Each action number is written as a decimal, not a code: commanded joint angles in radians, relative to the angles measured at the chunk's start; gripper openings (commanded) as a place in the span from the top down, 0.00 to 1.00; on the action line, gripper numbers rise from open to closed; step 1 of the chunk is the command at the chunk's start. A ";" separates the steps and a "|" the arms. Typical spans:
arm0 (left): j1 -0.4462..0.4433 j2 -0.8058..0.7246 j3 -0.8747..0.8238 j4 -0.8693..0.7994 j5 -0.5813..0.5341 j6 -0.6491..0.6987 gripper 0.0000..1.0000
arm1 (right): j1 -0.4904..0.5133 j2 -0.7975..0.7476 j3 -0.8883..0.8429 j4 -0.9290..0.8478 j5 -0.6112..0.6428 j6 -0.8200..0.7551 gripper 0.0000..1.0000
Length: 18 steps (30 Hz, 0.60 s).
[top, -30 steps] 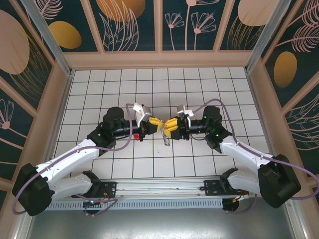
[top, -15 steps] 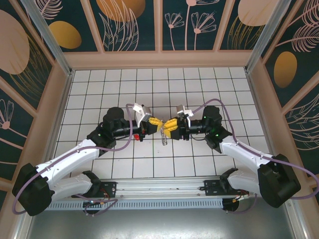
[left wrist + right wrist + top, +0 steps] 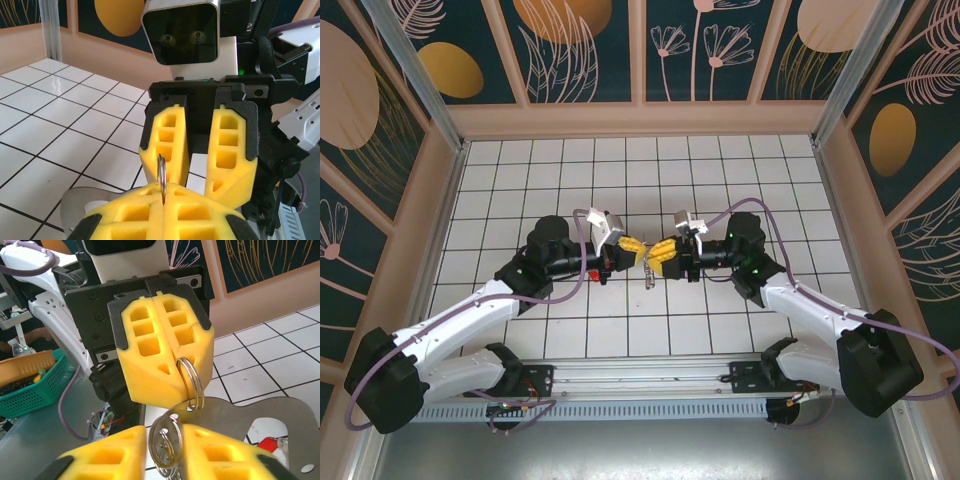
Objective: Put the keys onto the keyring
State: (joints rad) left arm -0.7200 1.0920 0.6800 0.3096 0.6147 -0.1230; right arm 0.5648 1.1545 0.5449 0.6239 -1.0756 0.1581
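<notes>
**Operator:** What is changing since a second ago?

**Spotter:** Your left gripper (image 3: 634, 247) is staying clamped. The dangling keyring (image 3: 161, 172) is sitting a touch closer to it, and your right gripper (image 3: 658, 256) is narrowing in around the lower loop (image 3: 156, 440).

**Operator:** So what am I holding right now?

**Spotter:** On the left, your fingers are pressing together on the keyring's top ring, which is standing edge-on between the pads. The flat metal tag is hanging from the rings, and it's already threaded onto them. On the right, your fingers are standing slightly apart with the lower loop hanging between them. I cannot tell whether the pads are touching it yet.

**Operator:** How should I be finishing this step?

**Spotter:** You seem to be taking a second hold on the rings. Keep closing the right slowly so you're catching the loop flat across the pads, because thin wire like that is likely to twist out. Keep the left squeezing firmly, and avoid pulling the two apart until both holds are feeling secure.
</notes>
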 commanded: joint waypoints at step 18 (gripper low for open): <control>-0.002 -0.018 -0.004 0.019 -0.025 0.023 1.00 | 0.007 -0.027 0.052 -0.064 0.011 -0.059 1.00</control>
State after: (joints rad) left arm -0.7200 1.0889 0.6796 0.3096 0.6079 -0.1226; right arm 0.5648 1.1530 0.5571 0.5800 -1.0664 0.1349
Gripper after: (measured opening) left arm 0.037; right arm 0.041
